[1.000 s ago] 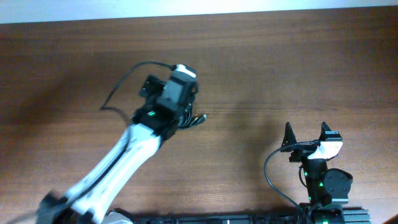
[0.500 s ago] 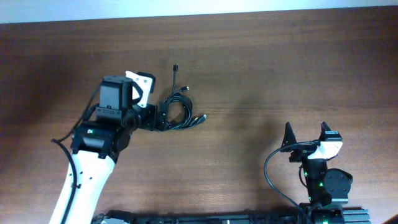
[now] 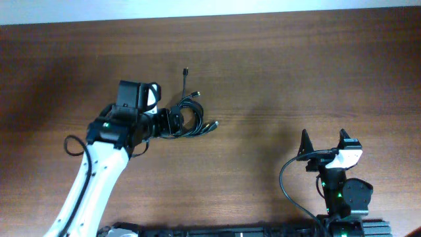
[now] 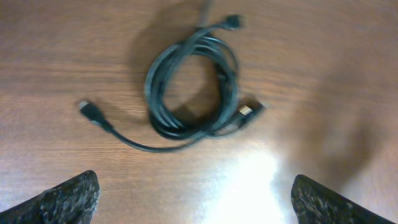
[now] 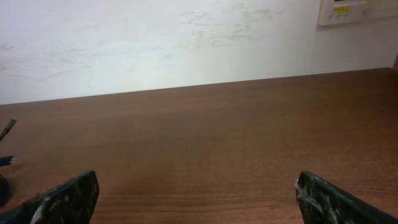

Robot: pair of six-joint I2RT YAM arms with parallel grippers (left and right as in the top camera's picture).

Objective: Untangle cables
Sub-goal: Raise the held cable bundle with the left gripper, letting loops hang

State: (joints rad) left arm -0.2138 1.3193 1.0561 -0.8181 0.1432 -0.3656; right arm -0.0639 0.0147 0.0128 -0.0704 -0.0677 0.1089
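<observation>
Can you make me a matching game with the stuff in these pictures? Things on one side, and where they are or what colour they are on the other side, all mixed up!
Things:
1. cables
2. left gripper
3. right gripper
4. wall

Clues:
A. white, behind the table
B. black, coiled up on the table
C. open, far away from the cables
D. open, close to the cables

Pairs: 1-B, 2-D, 3-C, 4-A
</observation>
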